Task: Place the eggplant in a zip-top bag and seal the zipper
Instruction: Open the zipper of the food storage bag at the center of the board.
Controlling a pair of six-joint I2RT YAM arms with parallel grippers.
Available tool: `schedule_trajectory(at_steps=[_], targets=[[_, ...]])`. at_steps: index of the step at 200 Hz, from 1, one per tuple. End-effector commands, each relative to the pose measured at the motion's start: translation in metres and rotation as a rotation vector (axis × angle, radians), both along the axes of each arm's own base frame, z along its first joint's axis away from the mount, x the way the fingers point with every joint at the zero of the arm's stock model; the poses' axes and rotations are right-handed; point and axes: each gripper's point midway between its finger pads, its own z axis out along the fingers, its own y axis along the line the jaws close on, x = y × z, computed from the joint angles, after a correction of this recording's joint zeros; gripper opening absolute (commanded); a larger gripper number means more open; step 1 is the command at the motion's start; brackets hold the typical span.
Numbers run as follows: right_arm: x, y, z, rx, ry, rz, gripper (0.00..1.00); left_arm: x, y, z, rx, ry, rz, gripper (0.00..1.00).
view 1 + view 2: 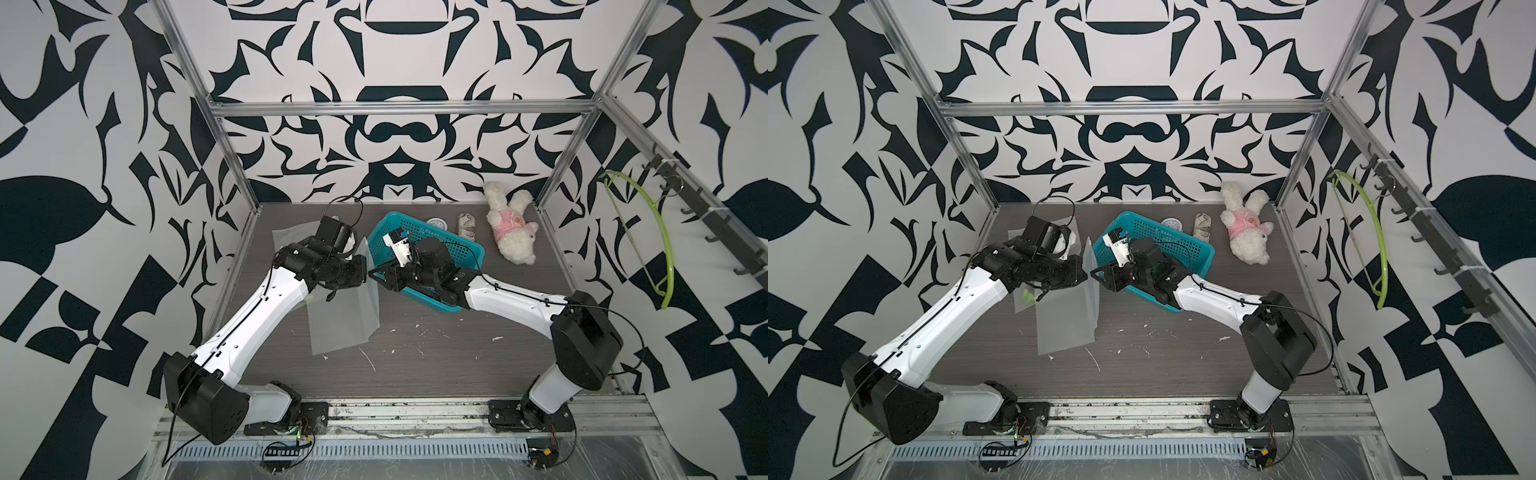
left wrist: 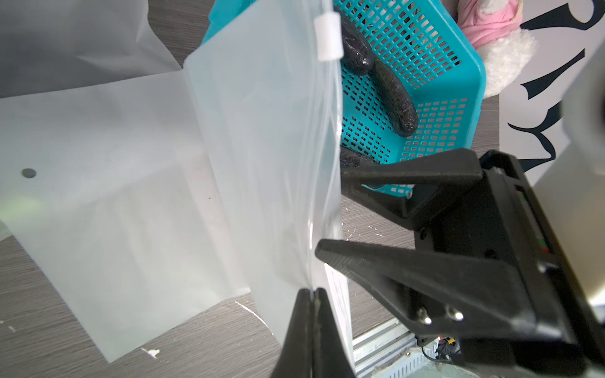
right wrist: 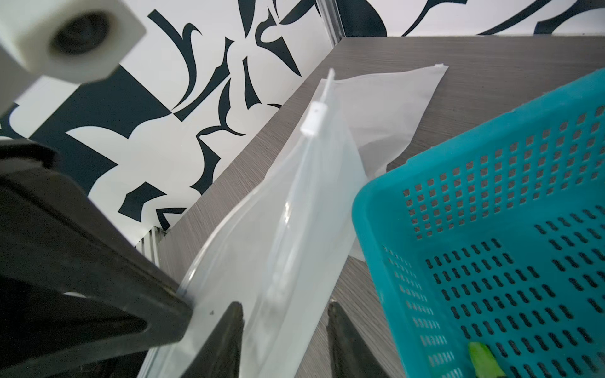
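- Left gripper [image 2: 314, 294]: pinched tight on zipper edge of frosted clear plastic zip-top bag [image 2: 262, 147], edge lifted upright
- Right gripper [image 3: 284, 307]: jaws apart, either side of same edge
- Farther back: long dark eggplant [image 2: 396, 108] lying in teal perforated plastic basket [image 2: 458, 65], outside bag

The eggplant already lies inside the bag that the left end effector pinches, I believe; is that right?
Not quite: the eggplant lies in the basket, outside the bag. The left end effector does pinch the bag; the left wrist view shows both.
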Motion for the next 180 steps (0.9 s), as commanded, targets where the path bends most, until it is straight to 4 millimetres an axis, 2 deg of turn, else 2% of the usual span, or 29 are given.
schedule_trajectory(at_steps=[1, 28, 54, 66, 93, 137, 180], targets=[[0.002, 0.005, 0.018, 0.01, 0.006, -0.005, 0.37, -0.001, 0.004, 0.005, 0.009, -0.031, 0.009, 0.0], [0.001, 0.0, 0.016, -0.037, 0.006, -0.012, 0.36, 0.0, 0.012, 0.001, 0.062, -0.017, 0.029, 0.0], [-0.002, -0.002, 0.02, -0.047, 0.0, -0.005, 0.55, -0.001, 0.012, -0.006, 0.078, 0.008, 0.02, 0.0], [-0.004, 0.002, 0.023, -0.044, -0.001, 0.012, 0.59, -0.001, 0.009, -0.009, 0.077, 0.014, 0.012, 0.0], [-0.013, 0.014, 0.023, -0.062, -0.003, 0.039, 0.62, 0.001, 0.006, -0.012, 0.075, 0.011, 0.013, 0.0], [-0.027, 0.023, 0.021, -0.071, 0.015, 0.048, 0.63, 0.004, 0.005, -0.024, 0.088, 0.036, 0.014, 0.0], [-0.035, 0.02, -0.003, -0.133, 0.045, 0.032, 0.62, 0.006, 0.006, -0.02, 0.086, 0.014, 0.018, 0.0]])
